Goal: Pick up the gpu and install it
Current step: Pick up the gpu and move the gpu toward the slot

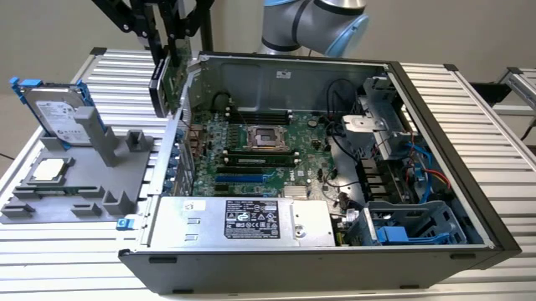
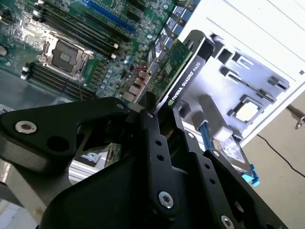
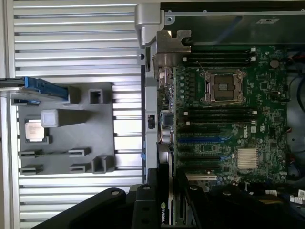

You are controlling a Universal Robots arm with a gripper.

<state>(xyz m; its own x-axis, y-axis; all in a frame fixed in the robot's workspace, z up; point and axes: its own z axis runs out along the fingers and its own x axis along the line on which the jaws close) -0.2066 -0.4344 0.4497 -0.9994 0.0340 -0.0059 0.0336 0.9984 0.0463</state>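
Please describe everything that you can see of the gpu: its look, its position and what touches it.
The gpu is a thin green circuit card with a black cover on one face. The black jaws clamp it, and it stands on edge in the air. In the exterior view it hangs over the wall of the open computer case on that view's left, near the grey holder. It sits in no slot yet.

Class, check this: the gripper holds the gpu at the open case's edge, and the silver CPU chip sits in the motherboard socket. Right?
No: the exterior view shows the CPU chip on the grey holder outside the case. The gripper does hold the gpu.
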